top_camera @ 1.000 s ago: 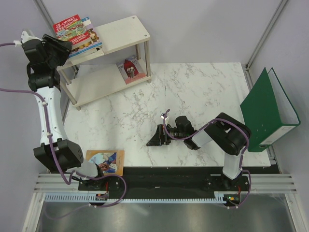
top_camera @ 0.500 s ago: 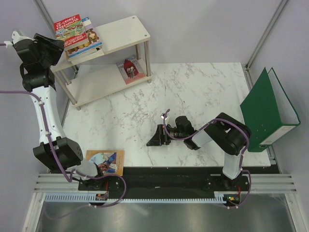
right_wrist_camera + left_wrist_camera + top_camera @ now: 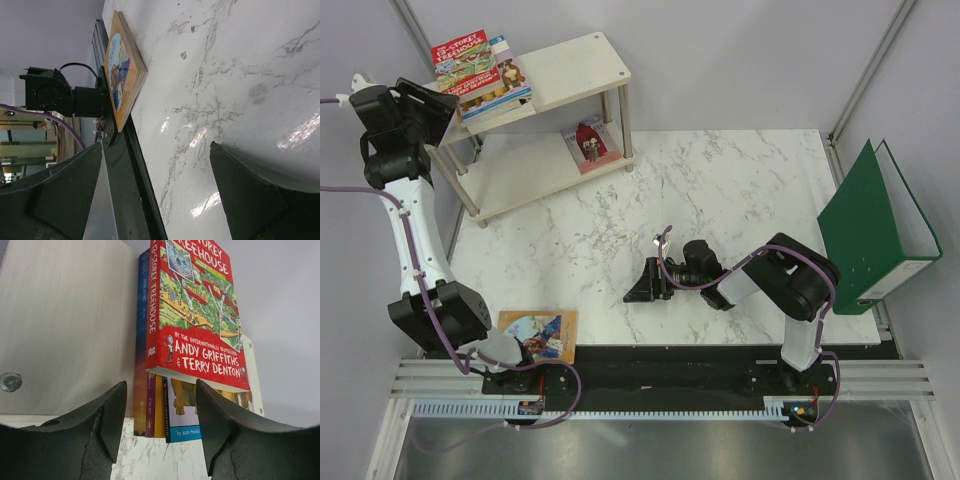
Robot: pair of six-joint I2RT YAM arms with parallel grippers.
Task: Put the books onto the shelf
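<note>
Four books (image 3: 480,72) lie stacked on the shelf (image 3: 585,65) top, far left, a red-covered book (image 3: 590,142) on its lower board, orange-brown book (image 3: 538,335) not yet shelved at near-left table (image 3: 740,200) edge; left pincer (image 3: 160,385) part-open and right pincer (image 3: 156,147) wide open, both empty.

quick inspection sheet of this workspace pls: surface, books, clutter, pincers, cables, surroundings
surface: white marble table, grey veins.
job's things: stack of books on the top board of the shelf, Treehouse book uppermost; red-covered book on the lower board; orange-brown book at the table's near left edge.
clutter: green ring binder at the right edge.
pincers: left pincer open, facing the stack, empty; right pincer open, low over the table, empty.
cables: purple cables along both arms.
surroundings: grey walls.
</note>
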